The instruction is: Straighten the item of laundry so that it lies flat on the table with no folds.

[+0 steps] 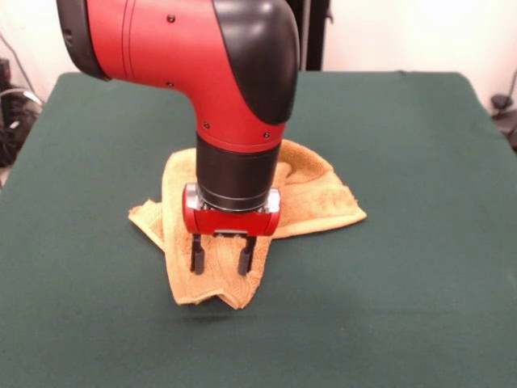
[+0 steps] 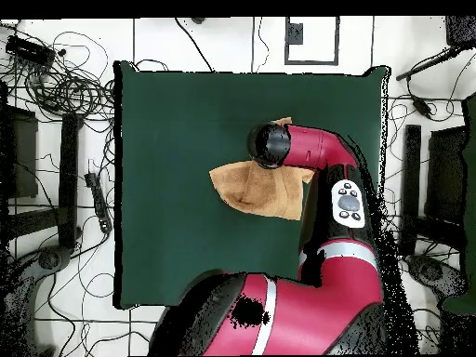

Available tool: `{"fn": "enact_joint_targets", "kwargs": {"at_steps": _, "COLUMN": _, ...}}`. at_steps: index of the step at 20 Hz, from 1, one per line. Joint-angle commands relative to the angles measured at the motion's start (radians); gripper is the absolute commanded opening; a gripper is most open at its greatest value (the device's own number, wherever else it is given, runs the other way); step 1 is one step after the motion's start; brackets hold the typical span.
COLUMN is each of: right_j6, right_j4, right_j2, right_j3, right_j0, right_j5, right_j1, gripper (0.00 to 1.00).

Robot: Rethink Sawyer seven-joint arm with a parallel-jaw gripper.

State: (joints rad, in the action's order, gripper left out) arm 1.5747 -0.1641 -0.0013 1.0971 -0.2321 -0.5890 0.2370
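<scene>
The item of laundry (image 1: 307,194) is a yellow-orange towel lying rumpled near the middle of the table (image 1: 412,259), with folded layers and one corner pointing toward the near edge. My gripper (image 1: 221,257) hangs straight down over the towel's near part. It is open, its two black fingers (image 1: 197,254) apart with only towel showing behind the gap. Whether the tips touch the cloth I cannot tell. In the overhead view the towel (image 2: 253,186) lies partly under my arm, and my wrist (image 2: 270,144) hides the gripper. The table (image 2: 177,139) is dark green.
My red arm (image 2: 321,279) reaches in over the table's edge on the robot's side and covers part of the towel. Cables and equipment (image 2: 65,93) lie on the floor around the table. A dark stand (image 1: 315,36) rises behind the table's far edge.
</scene>
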Motion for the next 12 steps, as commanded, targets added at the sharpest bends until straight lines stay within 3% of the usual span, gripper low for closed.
{"fn": "enact_joint_targets", "kwargs": {"at_steps": 1, "right_j6": 0.102, "right_j4": -0.032, "right_j2": 0.085, "right_j3": 0.164, "right_j0": 0.029, "right_j5": 0.087, "right_j1": -0.127, "gripper": 1.00}}
{"fn": "enact_joint_targets", "kwargs": {"at_steps": 3, "right_j6": 0.120, "right_j4": -0.028, "right_j2": 0.081, "right_j3": 0.169, "right_j0": 0.030, "right_j5": 0.101, "right_j1": -0.127, "gripper": 1.00}}
{"fn": "enact_joint_targets", "kwargs": {"at_steps": 4, "right_j6": 0.135, "right_j4": -0.021, "right_j2": 0.079, "right_j3": 0.174, "right_j0": 0.030, "right_j5": 0.110, "right_j1": -0.126, "gripper": 0.00}}
{"fn": "enact_joint_targets", "kwargs": {"at_steps": 12, "right_j6": 0.136, "right_j4": -0.014, "right_j2": 0.077, "right_j3": 0.174, "right_j0": 0.031, "right_j5": 0.107, "right_j1": -0.127, "gripper": 0.00}}
